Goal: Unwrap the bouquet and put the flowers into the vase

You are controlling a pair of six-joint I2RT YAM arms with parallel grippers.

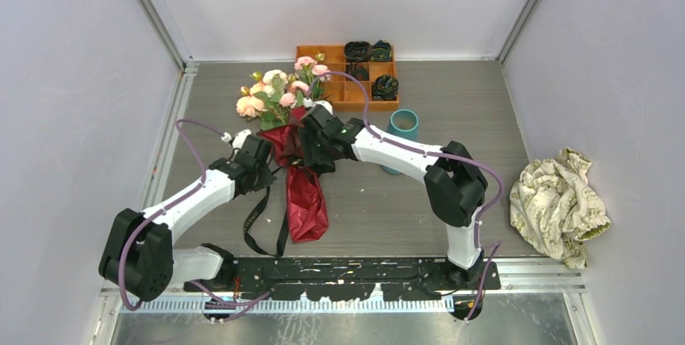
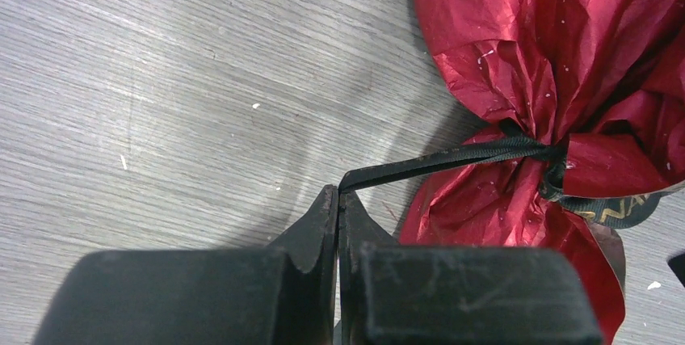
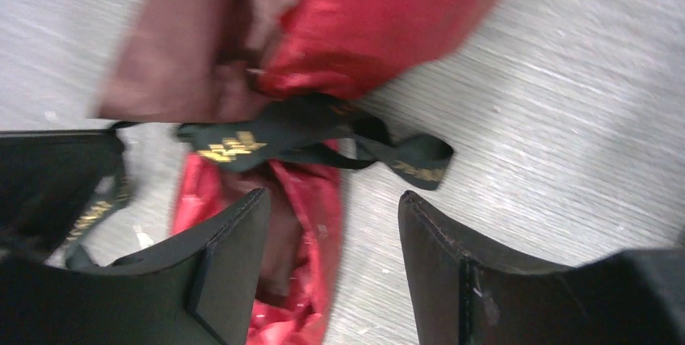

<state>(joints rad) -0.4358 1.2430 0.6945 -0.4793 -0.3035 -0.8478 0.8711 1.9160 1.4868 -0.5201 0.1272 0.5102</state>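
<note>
The bouquet lies on the table, its pink and peach flowers [image 1: 271,94] at the far end and its red wrapping paper [image 1: 308,195] trailing toward me. My left gripper [image 1: 260,161] sits left of the tied waist, shut [image 2: 338,193] on one end of the black ribbon [image 2: 452,157], which runs taut to the knot. My right gripper [image 1: 313,147] hovers over the waist, open [image 3: 331,199], with paper [image 3: 388,14] and the ribbon knot [image 3: 299,131] just beyond its tips and nothing gripped. The teal vase [image 1: 402,127] stands upright to the right, behind the right forearm.
An orange compartment tray [image 1: 333,57] holding dark rosettes sits at the back behind the flowers. A crumpled beige patterned cloth [image 1: 561,204] lies at the right edge. Loose ribbon loops [image 1: 260,228] trail toward the near edge. Walls enclose three sides.
</note>
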